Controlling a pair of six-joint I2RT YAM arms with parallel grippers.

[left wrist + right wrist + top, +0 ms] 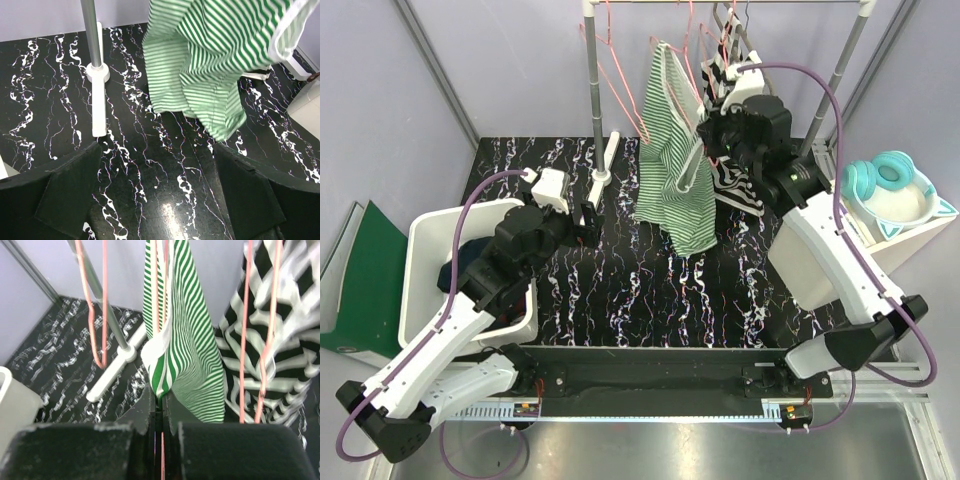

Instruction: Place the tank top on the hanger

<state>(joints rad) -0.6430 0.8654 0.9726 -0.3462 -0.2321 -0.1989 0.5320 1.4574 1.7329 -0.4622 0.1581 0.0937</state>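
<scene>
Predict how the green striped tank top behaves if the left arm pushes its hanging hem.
Likely floppy: the tank top hangs in loose folds, so a push would probably just swing it. Seems light and thin: it bunches narrow where the right pincer pinches it.

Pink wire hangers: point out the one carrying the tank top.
The middle hanger in the right wrist view, threaded inside the tank top; the left hanger hangs bare, the right hanger sits against a black-and-white garment.

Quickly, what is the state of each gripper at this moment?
Left gripper: open, holding nothing.
Right gripper: closed on the tank top at its edge, with the pink hanger wire alongside.
</scene>
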